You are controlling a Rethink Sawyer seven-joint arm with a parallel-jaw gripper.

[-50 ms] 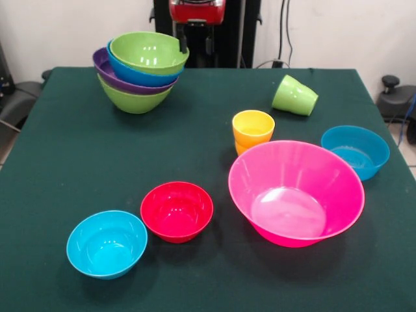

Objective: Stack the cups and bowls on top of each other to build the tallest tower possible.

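**Green-topped tower of four, six pieces left loose**

Green, purple, blue and green bowls are nested into a tower at the table's far left. The gripper is over its right side; its fingers are parted. Spread out for picking are the pink bowl, blue bowl, red bowl and cyan bowl. The yellow cup stands upright; the green cup is tipped over, probably awkward to grasp.

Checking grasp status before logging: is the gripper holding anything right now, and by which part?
Nothing is held. The gripper hangs over the tower's right side, with the top green bowl's rim between its open fingers.
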